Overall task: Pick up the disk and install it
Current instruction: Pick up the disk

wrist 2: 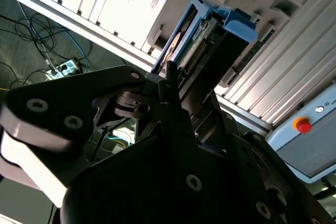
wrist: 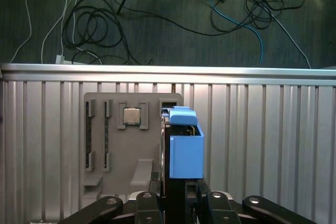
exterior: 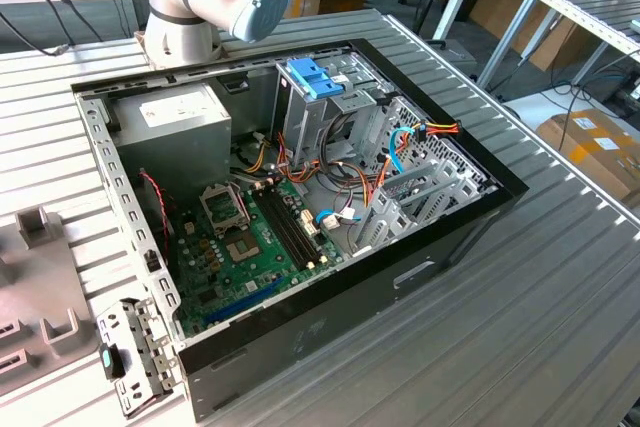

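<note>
The gripper (wrist: 178,198) is clamped on the disk (wrist: 167,150), holding it on edge by its two flat faces. One blue side rail (wrist: 188,156) is turned toward the first wrist view. The disk stands over the far edge of the grey parts tray (wrist: 113,145), near the processor chip (wrist: 131,115) seated in that tray. I can't tell whether it touches the tray. I'd judge it dense and rigid, smooth enough to slip, and sensitive to knocks. The metal faces look the right hold, since the plastic rails would flex.
</note>
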